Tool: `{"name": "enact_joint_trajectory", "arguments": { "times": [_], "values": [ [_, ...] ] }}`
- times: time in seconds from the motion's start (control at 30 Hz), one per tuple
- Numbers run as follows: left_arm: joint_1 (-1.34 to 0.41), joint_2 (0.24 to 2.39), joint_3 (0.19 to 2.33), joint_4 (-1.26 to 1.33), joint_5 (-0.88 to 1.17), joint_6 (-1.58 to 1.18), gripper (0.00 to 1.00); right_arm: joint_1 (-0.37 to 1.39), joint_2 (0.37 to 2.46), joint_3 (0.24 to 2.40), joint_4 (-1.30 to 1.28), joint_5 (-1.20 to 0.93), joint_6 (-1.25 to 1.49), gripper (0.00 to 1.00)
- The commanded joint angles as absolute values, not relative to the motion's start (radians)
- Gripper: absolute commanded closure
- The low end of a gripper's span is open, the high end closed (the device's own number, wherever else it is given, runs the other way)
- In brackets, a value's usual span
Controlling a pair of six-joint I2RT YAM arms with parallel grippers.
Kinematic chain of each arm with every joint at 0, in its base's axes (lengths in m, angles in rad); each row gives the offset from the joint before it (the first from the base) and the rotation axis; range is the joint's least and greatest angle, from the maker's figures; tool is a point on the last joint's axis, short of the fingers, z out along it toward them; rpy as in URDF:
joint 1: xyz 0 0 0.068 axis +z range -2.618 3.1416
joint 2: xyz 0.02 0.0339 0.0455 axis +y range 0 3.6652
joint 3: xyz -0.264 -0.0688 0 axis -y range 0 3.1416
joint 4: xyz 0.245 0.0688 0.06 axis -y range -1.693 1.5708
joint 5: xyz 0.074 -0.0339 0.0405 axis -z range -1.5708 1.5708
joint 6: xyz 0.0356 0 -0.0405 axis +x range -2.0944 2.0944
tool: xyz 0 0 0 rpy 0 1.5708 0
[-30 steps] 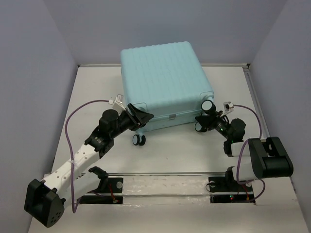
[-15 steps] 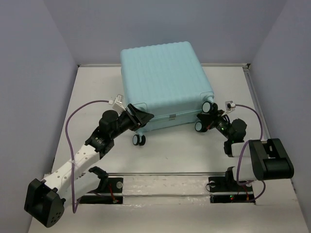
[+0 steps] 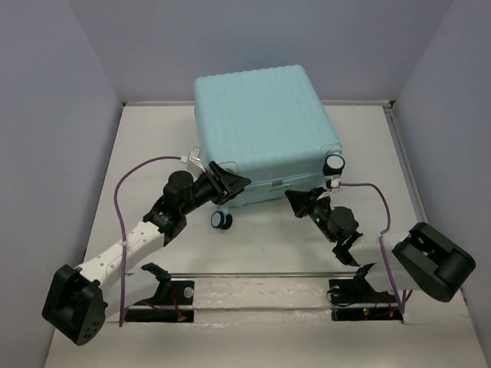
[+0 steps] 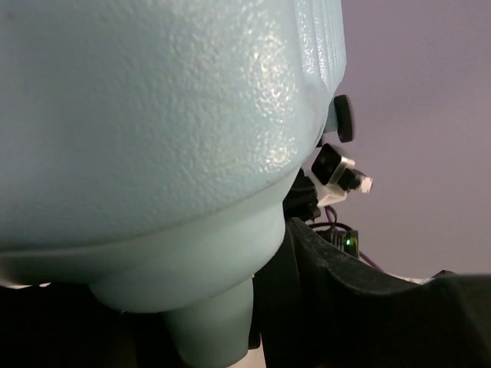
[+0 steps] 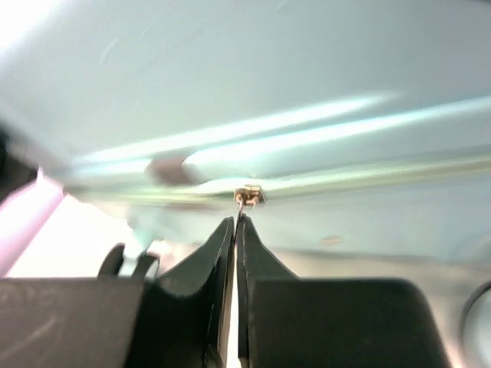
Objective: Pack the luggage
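One closed luggage (image 3: pixel 265 126) lies flat, its long axis running away from the arms, wheels toward them. The left gripper (image 3: pixel 228 182), jaws partly apart, straddles its near left corner. The right gripper (image 5: pixel 236 222), pinched together, meets a small zipper pull (image 5: pixel 248 195) on the near edge.

Desk (image 3: pixel 268 245): white, flat top, one. Walls (image 3: pixel 138 46): plain lavender-grey, enclosing the desk on three sides. Rail (image 3: pixel 253 274): metal, running across the desk's near edge.
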State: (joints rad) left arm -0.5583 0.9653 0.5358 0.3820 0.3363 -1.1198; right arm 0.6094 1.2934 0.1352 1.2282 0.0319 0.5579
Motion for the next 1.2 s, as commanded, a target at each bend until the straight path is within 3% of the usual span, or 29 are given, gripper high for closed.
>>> {"name": "enact_joint_trajectory", "arguments": {
  "times": [0.0, 0.33, 0.6, 0.7, 0.8, 0.93, 0.97, 1.07, 1.1, 1.17],
  "values": [
    [-0.62, 1.031, 0.689, 0.822, 0.431, -1.068, 0.94, 0.896, 1.276, 0.211, 1.326, 0.265, 0.396, 0.93],
    [-0.63, 1.098, 0.842, 0.848, 0.459, -1.132, 0.94, 1.23, 1.693, 0.57, 1.373, 0.172, 0.408, 0.93],
    [-0.641, 1.103, 0.873, 1.031, 0.391, -1.327, 0.94, 1.273, 1.933, 0.849, 1.611, 0.152, 0.541, 0.93],
    [-0.666, 1.074, 0.803, 1.123, 0.3, -1.396, 0.94, 1.273, 2.057, 1.013, 1.664, 0.204, 0.604, 0.93],
    [-0.756, 1.033, 0.724, 1.158, 0.19, -1.398, 0.94, 1.264, 2.16, 1.225, 1.666, 0.4, 0.678, 0.93],
    [-0.801, 0.993, 0.642, 1.195, 0.109, -1.399, 0.94, 1.264, 2.177, 1.205, 1.716, 0.515, 0.747, 0.92],
    [-0.801, 0.973, 0.614, 1.193, 0.106, -1.402, 0.94, 1.264, 2.145, 1.166, 1.717, 0.529, 0.741, 0.89],
    [-0.798, 0.919, 0.583, 1.143, 0.081, -1.373, 0.94, 1.287, 2.071, 1.015, 1.717, 0.577, 0.695, 0.59],
    [-0.793, 0.878, 0.568, 1.085, 0.065, -1.353, 0.94, 1.287, 2.021, 0.896, 1.717, 0.583, 0.683, 0.38],
    [-0.782, 0.836, 0.542, 1.007, 0.04, -1.31, 0.94, 1.305, 1.965, 0.775, 1.71, 0.565, 0.644, 0.24]
  ]
}}
